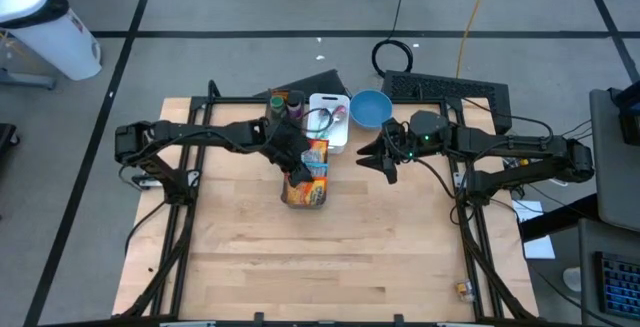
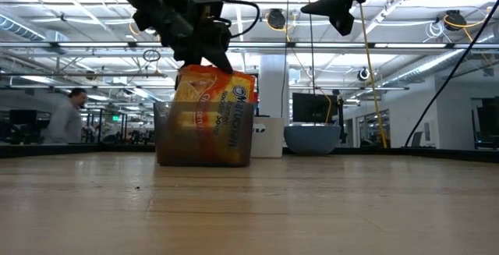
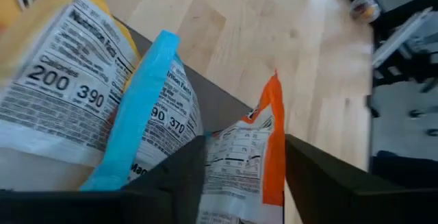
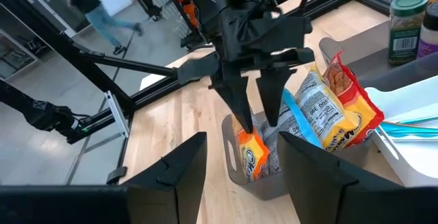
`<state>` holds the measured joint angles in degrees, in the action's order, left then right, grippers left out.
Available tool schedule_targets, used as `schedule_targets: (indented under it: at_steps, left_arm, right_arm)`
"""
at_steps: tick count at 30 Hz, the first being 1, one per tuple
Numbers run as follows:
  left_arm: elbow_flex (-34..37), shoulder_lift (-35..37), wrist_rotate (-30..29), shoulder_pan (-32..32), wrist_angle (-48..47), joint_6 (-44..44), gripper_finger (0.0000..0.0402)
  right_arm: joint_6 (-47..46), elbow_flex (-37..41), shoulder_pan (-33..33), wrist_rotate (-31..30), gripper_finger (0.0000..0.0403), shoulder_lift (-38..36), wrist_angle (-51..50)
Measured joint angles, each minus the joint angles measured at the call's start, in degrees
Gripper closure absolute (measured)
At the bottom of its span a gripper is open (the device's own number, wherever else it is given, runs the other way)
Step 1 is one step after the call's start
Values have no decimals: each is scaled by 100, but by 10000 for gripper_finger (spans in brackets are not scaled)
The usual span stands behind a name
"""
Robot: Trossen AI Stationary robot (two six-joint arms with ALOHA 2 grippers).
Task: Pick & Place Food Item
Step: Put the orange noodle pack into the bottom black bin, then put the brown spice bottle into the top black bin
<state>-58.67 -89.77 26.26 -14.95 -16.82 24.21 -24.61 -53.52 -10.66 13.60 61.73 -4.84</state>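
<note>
**Packet at the bin: release not yet clean**

Pale wooden boards make up the tabletop point(image 1: 330, 257), with an open workshop behind it. Landmark: the grey bin point(image 2: 204, 142), which stands near the table's far edge and already holds several upright snack packets.

Above the bin's near end hangs the left gripper point(image 4: 254, 118), pointing down with its 2 fingers parted to either side of the orange packet point(image 4: 250, 154), which sits inside the bin. Whether the pads touch the packet I cannot tell; from the left wrist camera the orange seam point(image 3: 271, 148) stands right between the fingers. Beside it in the bin are a blue-edged packet point(image 3: 140, 107) and a yellow one point(image 4: 342, 118).

Beyond the bin are a white tray point(image 1: 330, 117), 2 jars point(image 1: 285, 104) and a blue bowl point(image 1: 370, 108). Off to the bowl side of the bin, raised above the table, waits the right gripper point(image 1: 388, 159), fingers half spread and holding nothing.

Risks, as I judge them:
- A lift with the film caught on a finger could drag the orange packet back out.
- The packets stand tall and crowded; a sideways exit could tip 1 over the rim.
- A finger catching the bin wall could shift or tilt the light bin toward the tray.
</note>
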Motion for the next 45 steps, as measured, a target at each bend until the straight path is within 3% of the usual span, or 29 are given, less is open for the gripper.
schedule_targets:
  at_steps: [6, 13, 16, 22, 26, 31, 35, 41, 45]
  left_arm:
    - [-225, 25, 695, -346, -114, 78, 176]
    - [-1231, 28, 1141, -647, -490, -110, 172]
    - [-1977, 30, 1095, -707, -1076, -678, 172]
    - [-3620, 106, 347, -715, -2245, -1584, 172]
    - [-3939, 537, 291, -715, -2138, -1661, 172]
    - [-3377, 1476, -225, -668, -1931, -1481, 172]
    - [-2339, 2355, -987, -450, -1445, -1164, 172]
    - [-351, 3452, -1520, -102, 356, -182, 172]
    - [581, 3836, -1630, 76, 1602, 476, 172]
  right_arm:
    - [40, 0, -2, -13, 232, 0, 13]
    - [111, 0, -15, -28, 232, 0, 33]
    - [147, 0, -15, -30, 232, 0, 33]
    - [-91, 57, -16, -190, 232, 35, 48]
    - [-10, 150, -22, -502, 232, 35, 220]
    - [130, 174, -27, -941, 232, 9, 592]
    - [301, 177, -109, -932, 232, 11, 723]
    - [283, 177, -300, -922, 232, 11, 720]
    - [278, 179, -370, -911, 232, 11, 721]
